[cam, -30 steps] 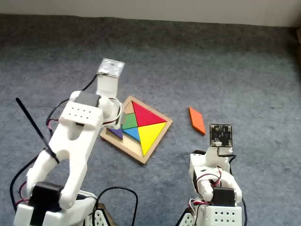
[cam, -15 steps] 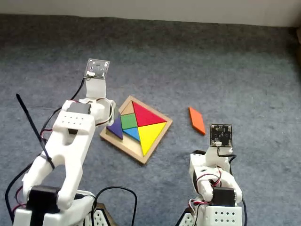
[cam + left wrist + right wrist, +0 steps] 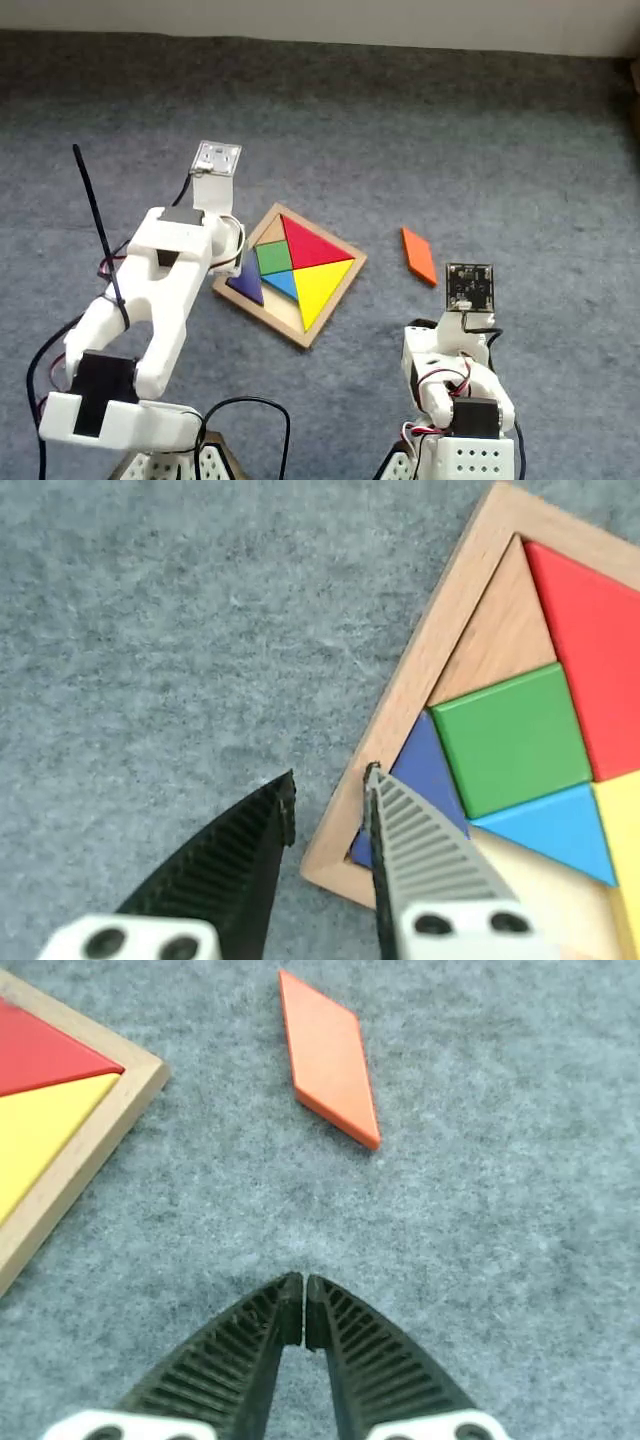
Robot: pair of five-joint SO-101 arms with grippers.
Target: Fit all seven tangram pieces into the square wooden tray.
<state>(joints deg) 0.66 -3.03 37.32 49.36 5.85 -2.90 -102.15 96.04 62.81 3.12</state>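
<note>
The square wooden tray (image 3: pixel 303 334) lies mid-table, holding a red triangle (image 3: pixel 305 243), a yellow triangle (image 3: pixel 318 285), a green square (image 3: pixel 274 258), a light blue triangle (image 3: pixel 283 285), a plain wood triangle and a purple piece (image 3: pixel 246 287) at its left corner. In the left wrist view my left gripper (image 3: pixel 331 788) is open, its fingertips straddling the tray's rim (image 3: pixel 420 670) beside the purple piece (image 3: pixel 425 770). An orange parallelogram (image 3: pixel 418 255) rests on the carpet to the right of the tray. My right gripper (image 3: pixel 304 1292) is shut, empty, just short of that parallelogram (image 3: pixel 330 1055).
A plain wood triangle fills the tray near its top corner (image 3: pixel 505 630), and bare wood shows below the light blue triangle (image 3: pixel 520 880). Grey carpet covers the table. The left arm (image 3: pixel 170 280) overhangs the tray's left side. A black cable tie (image 3: pixel 95 215) sticks up from it.
The left arm has lowered its gripper to the tray's rim, beside the purple piece in the left corner. The right arm and the orange parallelogram have stayed put.
</note>
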